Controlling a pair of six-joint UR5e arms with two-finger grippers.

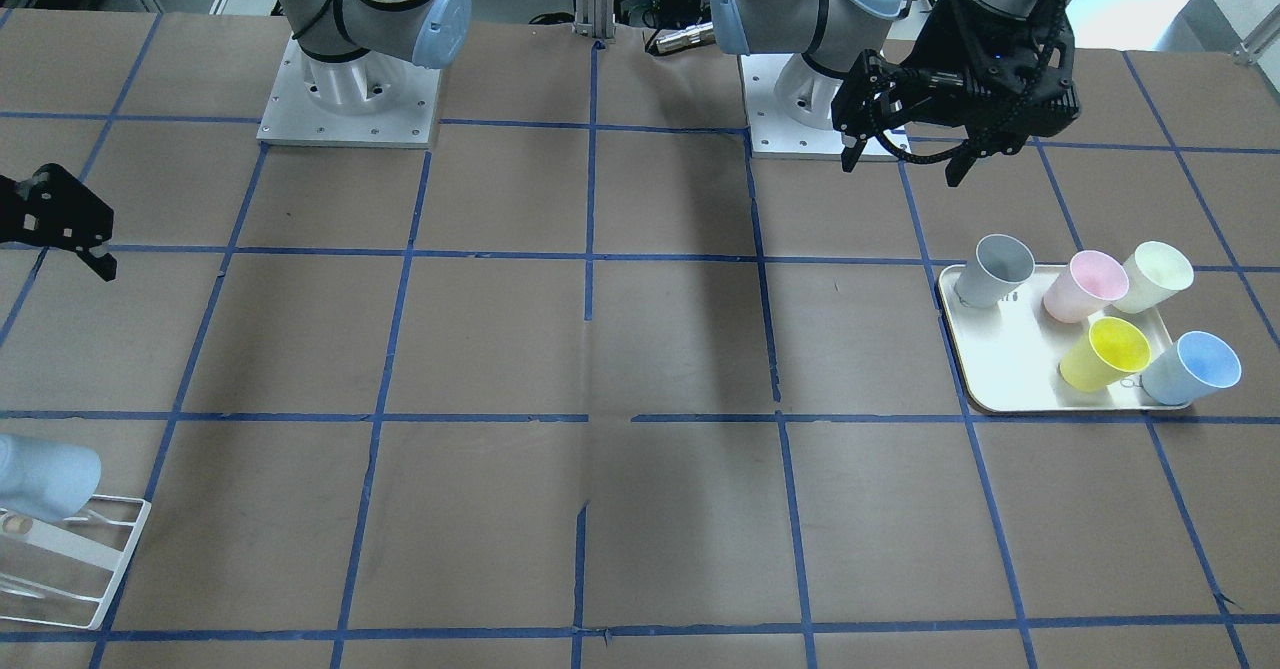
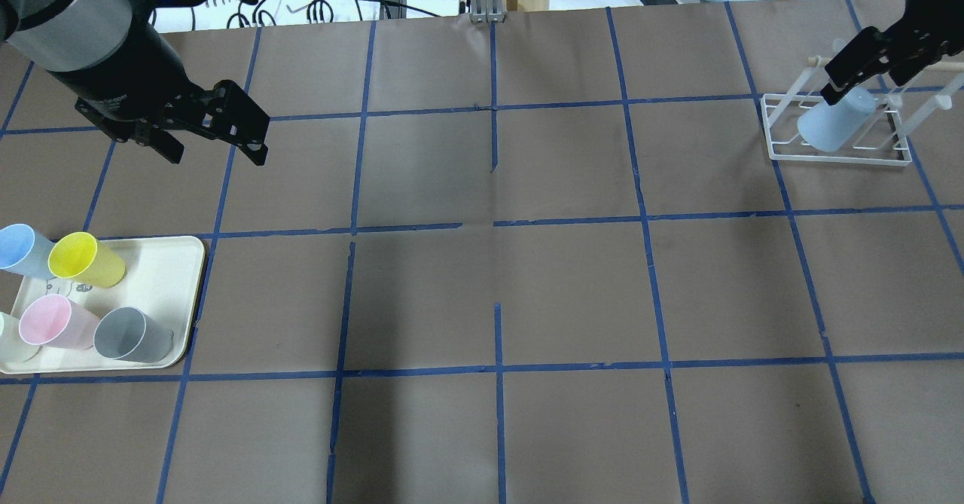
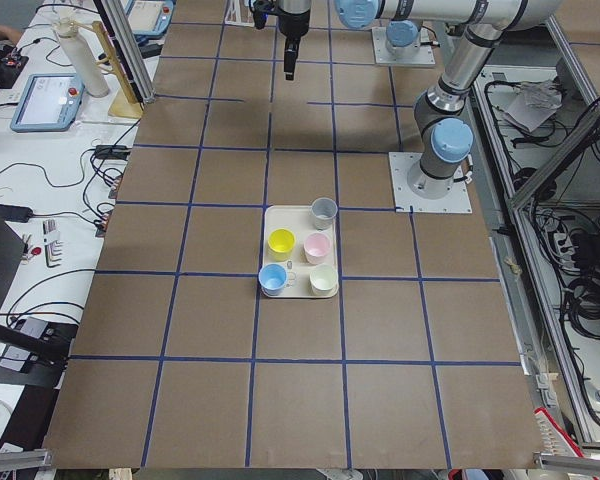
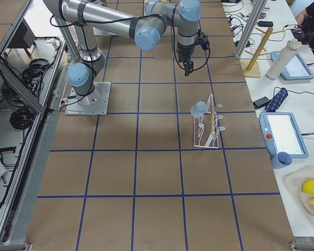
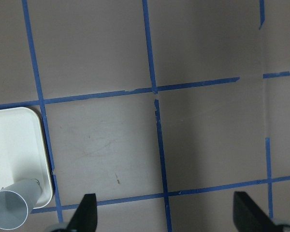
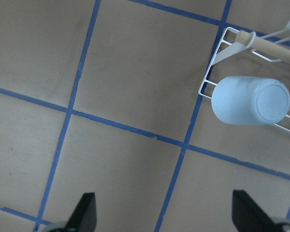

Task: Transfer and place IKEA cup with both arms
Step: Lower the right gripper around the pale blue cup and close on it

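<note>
A: How do the end effectors stand?
B: The left end effector [image 2: 218, 138] hangs wide open and empty above the worktop [image 2: 497, 278], beside the tray [image 2: 169, 259]. The right end effector [image 6: 162, 212] is also spread wide, holding nothing.
A: And the IKEA cup [image 2: 832, 123]?
B: Upside down on the white wire rack [image 2: 836, 159], just below the right end effector.
A: Count?
B: Five cups on the tray: blue cup [image 2: 19, 248], yellow, pink, grey, cream.

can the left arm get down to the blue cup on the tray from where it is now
Probably yes. The left gripper hangs open and empty above bare table, just beyond the tray. The blue cup stands upright at the tray's far corner, its top clear, but the yellow cup crowds it on one side.
</note>
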